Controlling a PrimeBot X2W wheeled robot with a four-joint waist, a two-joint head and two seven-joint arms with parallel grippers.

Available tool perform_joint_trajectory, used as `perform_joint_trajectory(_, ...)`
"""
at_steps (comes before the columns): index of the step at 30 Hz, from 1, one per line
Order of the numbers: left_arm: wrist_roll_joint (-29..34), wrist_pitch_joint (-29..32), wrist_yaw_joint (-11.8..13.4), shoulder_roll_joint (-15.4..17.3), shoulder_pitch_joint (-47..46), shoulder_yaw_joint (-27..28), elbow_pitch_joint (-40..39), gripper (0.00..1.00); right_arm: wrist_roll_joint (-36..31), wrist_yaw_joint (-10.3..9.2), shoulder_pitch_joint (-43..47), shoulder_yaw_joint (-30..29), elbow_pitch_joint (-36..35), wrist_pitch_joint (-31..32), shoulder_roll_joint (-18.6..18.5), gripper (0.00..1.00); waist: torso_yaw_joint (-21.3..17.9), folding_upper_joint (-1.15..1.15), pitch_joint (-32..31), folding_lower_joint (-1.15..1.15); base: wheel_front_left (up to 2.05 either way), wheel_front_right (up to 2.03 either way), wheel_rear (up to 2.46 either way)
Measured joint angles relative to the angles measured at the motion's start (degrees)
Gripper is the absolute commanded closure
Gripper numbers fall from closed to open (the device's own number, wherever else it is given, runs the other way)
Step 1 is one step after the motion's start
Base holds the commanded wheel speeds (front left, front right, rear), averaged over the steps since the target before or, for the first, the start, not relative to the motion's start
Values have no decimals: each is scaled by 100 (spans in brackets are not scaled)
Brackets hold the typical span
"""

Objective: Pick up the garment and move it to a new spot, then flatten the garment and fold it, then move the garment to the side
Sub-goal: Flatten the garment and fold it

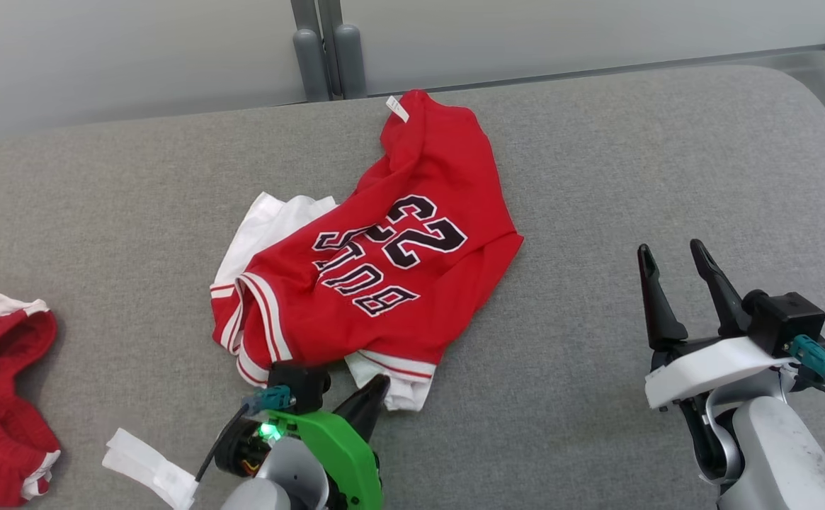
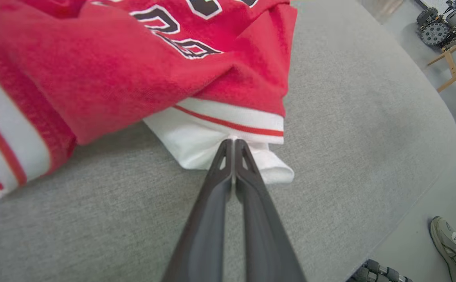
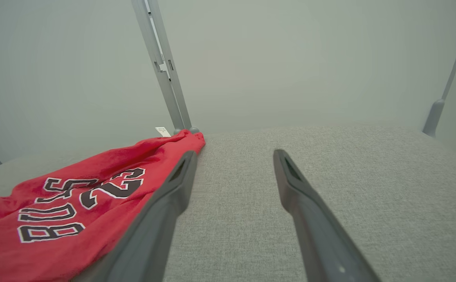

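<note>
The garment [image 1: 377, 269] — a red jersey with white trim — is seen lying crumpled near the middle of the grey table [image 1: 632, 142], one layer folded over another. Its near white hem is pinched by the left gripper [image 2: 233, 145], whose fingers are pressed fully together on the cloth. The right gripper [image 1: 670, 249] is held spread wide above bare table, well apart from the garment and holding nothing. The task is judged to be at its start: the hem is gripped, but nothing is lifted yet — moving, flattening, folding and setting aside are all left to be done.
</note>
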Motion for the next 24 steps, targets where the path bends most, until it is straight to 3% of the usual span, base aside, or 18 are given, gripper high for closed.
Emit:
perform_joint_trajectory(6, 51, -142, -1, 74, -310, 24, -836, 100, -7, 1, 1, 37, -12, 0, 4, 0, 51, 0, 14, 0, 0, 0, 0)
perform_joint_trajectory(11, 135, 14, 15, 134, -1031, 136, -886, 100, -5, 1, -110, 157, -14, 1, 22, 0, -22, 0, 117, 0, 0, 0, 0)
perform_joint_trajectory(17, 155, 197, 15, 91, -2288, 163, 298, 100, 14, 1, -310, 335, 32, 0, 91, 0, -211, 0, 311, 0, 0, 0, 0)
perform_joint_trajectory(22, 221, -151, 14, -13, -3208, 167, 1891, 100, 33, 1, -532, 570, 148, 1, 201, 0, -441, 0, 465, 0, 0, 0, 0)
perform_joint_trajectory(23, 248, -235, 14, -36, -3335, 144, 2171, 37, 41, 1, -563, 603, 166, 0, 209, 0, -489, 0, 493, 0, 0, 0, 0)
perform_joint_trajectory(24, 247, -357, 14, -53, -3408, 141, 2372, 0, 44, 1, -577, 617, 185, 1, 210, 0, -525, 0, 513, 0, 0, 0, 0)
